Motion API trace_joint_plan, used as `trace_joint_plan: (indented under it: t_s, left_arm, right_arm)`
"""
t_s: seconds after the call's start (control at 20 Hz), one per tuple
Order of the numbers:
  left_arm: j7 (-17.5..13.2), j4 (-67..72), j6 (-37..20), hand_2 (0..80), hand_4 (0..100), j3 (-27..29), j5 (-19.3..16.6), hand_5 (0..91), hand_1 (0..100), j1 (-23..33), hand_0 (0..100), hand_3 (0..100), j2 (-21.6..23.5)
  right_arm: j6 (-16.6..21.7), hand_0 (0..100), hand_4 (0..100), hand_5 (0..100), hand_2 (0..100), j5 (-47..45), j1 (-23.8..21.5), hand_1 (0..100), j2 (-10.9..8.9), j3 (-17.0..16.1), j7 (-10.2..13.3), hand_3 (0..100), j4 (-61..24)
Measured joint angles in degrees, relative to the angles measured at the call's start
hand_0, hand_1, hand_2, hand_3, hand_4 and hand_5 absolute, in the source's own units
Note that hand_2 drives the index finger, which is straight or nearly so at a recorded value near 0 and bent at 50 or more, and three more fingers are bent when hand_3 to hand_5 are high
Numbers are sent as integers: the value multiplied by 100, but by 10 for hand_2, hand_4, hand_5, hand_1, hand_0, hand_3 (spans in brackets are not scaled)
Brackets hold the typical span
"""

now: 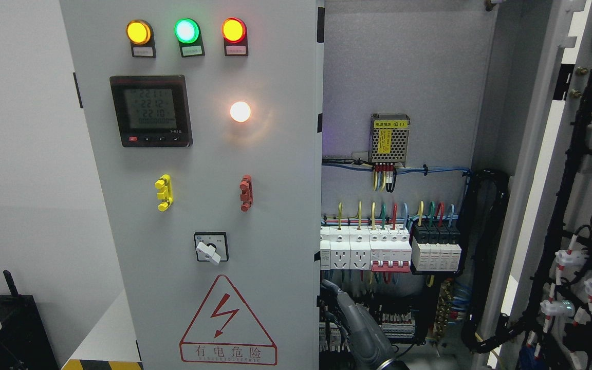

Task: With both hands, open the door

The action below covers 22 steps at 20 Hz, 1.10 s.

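Head view: left cabinet door [198, 205] is closed, filling the left-centre of the cabinet; right door [573, 205] is already swung open at the right edge, wiring side showing. One grey robot hand [357, 324] sits low at the bottom edge, just right of the closed door's vertical right edge, below the breakers [391, 252]. It belongs to the right arm; fingers open. Closed door lies to its left, long axis vertical.
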State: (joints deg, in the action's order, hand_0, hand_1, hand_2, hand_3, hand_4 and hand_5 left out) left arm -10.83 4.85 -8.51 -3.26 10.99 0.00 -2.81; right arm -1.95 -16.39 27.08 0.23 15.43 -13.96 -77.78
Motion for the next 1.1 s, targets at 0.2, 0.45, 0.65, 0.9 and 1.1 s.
trace_joint_plan:
  t_s: [0.2,0.45,0.65,0.9,1.1]
  left_arm:
    - [0,0,0,0,0,0,0,0,0,0,0,0,0]
    - [-22,-1,-1,0,0,0,0,0,0,0,0,0,0]
    - [-14,-1,-1,0,0,0,0,0,0,0,0,0,0]
    - [7,-1,-1,0,0,0,0,0,0,0,0,0,0]
    - [11,-1,-1,0,0,1,0,0,0,0,0,0,0]
  right_arm:
    - [0,383,0,0,0,-27,23,0,-6,1,-100,0,24]
    - [0,383,0,0,0,-45,83,0,-12,1,-160,0,67]
    - [0,383,0,0,0,-51,115,0,-15,2,-292,0,106]
    - [0,383,0,0,0,-54,138,0,49,1,-344,0,147]
    - [2,383,0,0,0,-58,178,0,93,-4,-367,0,187]
